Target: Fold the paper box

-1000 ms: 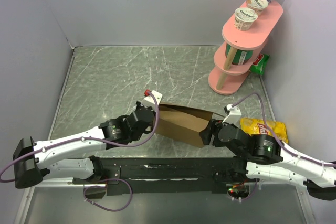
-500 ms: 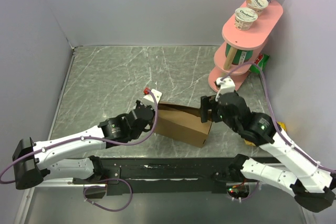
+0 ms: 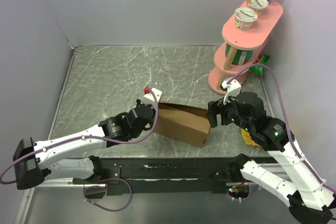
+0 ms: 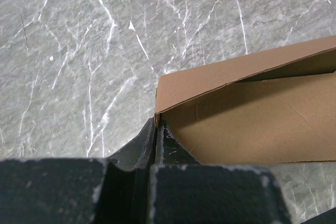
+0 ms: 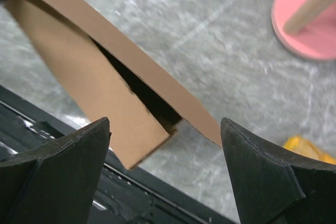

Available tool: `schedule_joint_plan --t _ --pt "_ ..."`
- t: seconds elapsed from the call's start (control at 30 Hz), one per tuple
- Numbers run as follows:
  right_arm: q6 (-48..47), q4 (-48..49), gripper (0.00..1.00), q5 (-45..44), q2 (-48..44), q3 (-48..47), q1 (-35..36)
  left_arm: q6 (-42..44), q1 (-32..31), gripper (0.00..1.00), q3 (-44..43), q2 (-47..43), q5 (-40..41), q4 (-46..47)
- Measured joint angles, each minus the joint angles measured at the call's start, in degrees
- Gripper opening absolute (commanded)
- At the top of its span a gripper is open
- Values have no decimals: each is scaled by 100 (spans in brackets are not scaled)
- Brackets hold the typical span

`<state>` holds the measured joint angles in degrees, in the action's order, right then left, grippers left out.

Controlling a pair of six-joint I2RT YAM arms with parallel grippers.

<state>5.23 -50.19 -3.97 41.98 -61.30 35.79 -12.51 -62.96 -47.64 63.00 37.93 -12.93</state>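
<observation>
The paper box [image 3: 181, 121] is plain brown cardboard, half raised, standing near the table's front middle with its top open. My left gripper [image 3: 154, 115] is shut on the box's left corner wall; the left wrist view shows the two fingers pinched on the cardboard edge [image 4: 156, 121] with the box's inside [image 4: 252, 124] to the right. My right gripper [image 3: 214, 113] is open and empty, above the box's right end. In the right wrist view the wide-apart fingers [image 5: 58, 150] frame the box's right end [image 5: 131, 124] and its long top flap [image 5: 136, 61].
A pink tiered stand [image 3: 241, 51] with yogurt cups stands at the back right; its base shows in the right wrist view [image 5: 310, 19]. A yellow snack bag [image 3: 247, 135] lies under the right arm. A black rail [image 3: 168, 169] runs along the front edge.
My right arm rose from low at the box's right end and swung back, now hovering open just right of the box. The left gripper kept its hold; the box hardly moved.
</observation>
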Motion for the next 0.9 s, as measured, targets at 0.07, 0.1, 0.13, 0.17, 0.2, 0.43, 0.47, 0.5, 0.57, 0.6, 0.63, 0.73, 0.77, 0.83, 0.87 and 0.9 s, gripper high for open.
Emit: schedule_joint_plan --t 0.07,0.1,0.13,0.17,0.2,0.43,0.47,0.5,0.57,0.6,0.63,0.73,0.77,0.83,0.87,0.9 --pt "0 -92 91 44 98 24 -118 11 7 1 -20 24 0 0" --pt "2 -127 90 63 146 59 -175 24 13 1 -24 28 -7 2" --pt "2 -175 89 70 195 101 -236 31 15 1 -28 28 -11 2" --pt "4 -229 88 74 254 140 -310 39 15 1 -28 28 -13 2" --pt "4 -286 85 74 302 173 -369 44 15 1 -28 28 -17 2" --pt "20 -402 54 153 621 428 -717 81 15 1 -28 24 -37 4" --pt "28 -396 51 160 627 428 -745 81 15 1 -28 24 -39 0" --pt "42 -398 42 164 627 428 -772 81 15 1 -28 24 -46 -2" --pt "63 -398 33 168 634 424 -787 81 17 1 -28 22 -55 -2" --pt "90 -411 27 162 656 413 -789 81 17 1 -28 22 -57 0" --pt "111 -442 24 155 686 393 -796 85 17 1 -28 22 -57 4" --pt "254 -442 14 254 831 345 -798 87 13 1 -28 15 -59 7" --pt "313 -424 13 289 883 337 -800 87 13 1 -28 15 -61 7" --pt "411 -424 10 291 960 297 -815 90 -7 1 -28 15 -57 2" --pt "457 -433 9 291 1003 264 -833 101 -22 1 -28 15 -46 -4" --pt "507 -461 9 295 1058 212 -848 107 -46 1 -28 15 -17 -13"
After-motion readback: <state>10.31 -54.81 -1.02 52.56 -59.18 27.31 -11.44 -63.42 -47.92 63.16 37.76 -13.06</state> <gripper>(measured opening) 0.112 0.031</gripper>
